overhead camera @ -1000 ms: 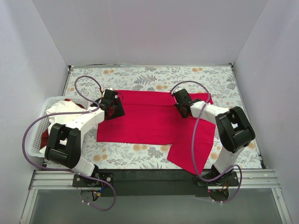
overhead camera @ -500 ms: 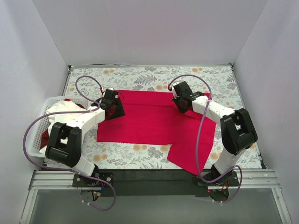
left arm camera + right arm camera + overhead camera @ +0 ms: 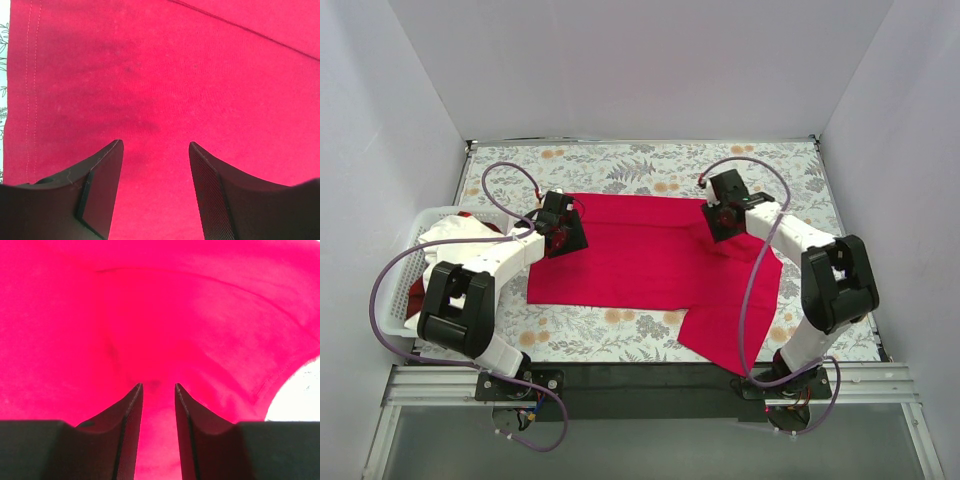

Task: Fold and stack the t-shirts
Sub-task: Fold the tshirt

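Top view from above: a red t-shirt (image 3: 640,255) lies spread flat across the middle of a floral cloth (image 3: 620,165), one sleeve trailing toward the near right edge. At the left edge sits a white basket (image 3: 392,300); a white t-shirt (image 3: 450,240) is heaped inside it, with a second red t-shirt (image 3: 417,298) showing beneath. The left gripper (image 3: 560,238) hangs over the spread shirt's left edge. The right gripper (image 3: 723,218) is over the shirt's far right part, near the collar end.

Left wrist view: the left gripper (image 3: 155,142) has its jaws wide apart with only flat red t-shirt (image 3: 175,75) showing between them – nothing is held. A stitched hem runs down the left, and a sliver of floral cloth (image 3: 2,50) shows beyond it.

Right wrist view: the right gripper (image 3: 158,385) has its jaws a little apart, and red t-shirt (image 3: 150,315) fills the narrow gap. The cloth is rumpled just ahead of the fingertips – no fold is pinched between them. A curved hem crosses the lower right, with a washed-out bright patch beyond.
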Robot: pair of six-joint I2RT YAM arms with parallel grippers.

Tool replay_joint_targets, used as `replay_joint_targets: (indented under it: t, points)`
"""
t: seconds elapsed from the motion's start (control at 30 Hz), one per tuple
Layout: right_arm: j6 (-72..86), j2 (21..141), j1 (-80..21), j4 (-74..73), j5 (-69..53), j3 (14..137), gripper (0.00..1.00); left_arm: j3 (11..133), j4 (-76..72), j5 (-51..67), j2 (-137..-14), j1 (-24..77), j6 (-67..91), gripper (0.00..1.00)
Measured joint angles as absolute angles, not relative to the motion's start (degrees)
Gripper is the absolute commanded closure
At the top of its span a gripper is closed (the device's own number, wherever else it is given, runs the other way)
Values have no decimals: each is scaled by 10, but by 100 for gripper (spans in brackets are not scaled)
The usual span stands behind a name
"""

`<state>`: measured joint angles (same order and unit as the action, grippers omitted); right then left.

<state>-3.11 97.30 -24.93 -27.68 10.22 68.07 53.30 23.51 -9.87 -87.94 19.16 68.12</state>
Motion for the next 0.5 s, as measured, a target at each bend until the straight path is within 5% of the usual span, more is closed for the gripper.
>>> replay_joint_targets:
  t: [0.3, 0.5]
  points:
    - [103, 794, 3, -140, -59, 481, 47, 533, 235, -85, -880, 192, 681, 45]
    - [172, 785, 81, -19, -176, 359, 40, 535, 232, -38, -882, 192, 693, 42]
